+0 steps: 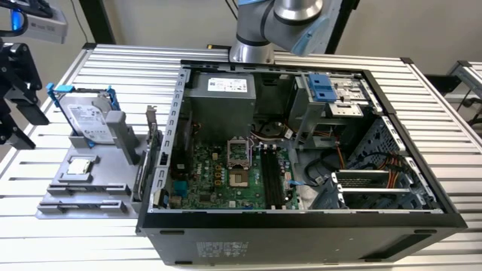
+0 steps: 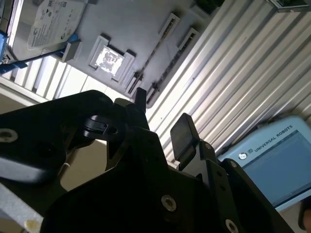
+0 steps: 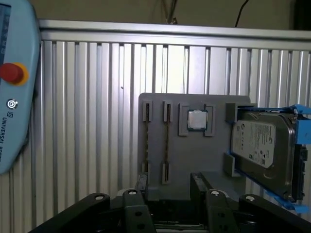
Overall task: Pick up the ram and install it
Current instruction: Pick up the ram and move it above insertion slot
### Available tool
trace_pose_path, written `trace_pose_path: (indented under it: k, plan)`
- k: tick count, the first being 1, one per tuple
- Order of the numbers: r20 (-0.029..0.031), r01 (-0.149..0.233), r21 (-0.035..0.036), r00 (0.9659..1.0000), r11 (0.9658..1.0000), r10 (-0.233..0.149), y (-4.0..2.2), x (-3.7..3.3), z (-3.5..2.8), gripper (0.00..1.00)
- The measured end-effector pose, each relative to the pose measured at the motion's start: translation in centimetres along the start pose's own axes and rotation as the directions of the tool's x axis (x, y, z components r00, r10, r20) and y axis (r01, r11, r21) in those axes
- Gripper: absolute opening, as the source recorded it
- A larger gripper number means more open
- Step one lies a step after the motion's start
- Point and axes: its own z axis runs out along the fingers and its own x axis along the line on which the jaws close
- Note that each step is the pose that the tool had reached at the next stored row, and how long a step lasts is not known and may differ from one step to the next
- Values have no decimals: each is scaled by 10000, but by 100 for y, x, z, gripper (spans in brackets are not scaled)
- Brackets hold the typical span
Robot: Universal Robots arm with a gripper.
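Observation:
A grey holder tray (image 1: 113, 169) lies on the slatted table, to the exterior view's left of the open computer case (image 1: 301, 226). Two thin dark sticks stand edge-on in the tray's slots and look like the ram (image 3: 166, 141) (image 2: 146, 63). My gripper (image 1: 26, 113) hangs beyond the tray's side away from the case, apart from the tray. It is open, and both wrist views show its black fingers (image 3: 197, 180) (image 2: 182, 133) spread with nothing between them. The motherboard's long black memory slots (image 1: 275, 175) lie inside the case.
The tray also holds a silver hard drive in a blue frame (image 1: 87, 116) (image 3: 265, 141) and a small square processor chip (image 1: 79, 165) (image 3: 196, 119). A teach pendant (image 3: 14, 87) (image 2: 272, 160) lies on the table beside the tray. The arm's base (image 1: 252, 51) stands behind the case.

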Motion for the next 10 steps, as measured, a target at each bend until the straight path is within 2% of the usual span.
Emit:
trace_pose_path:
  k: [10]
  plan:
    - [-1,0,-1,10000,10000,0,0,2,53,100]
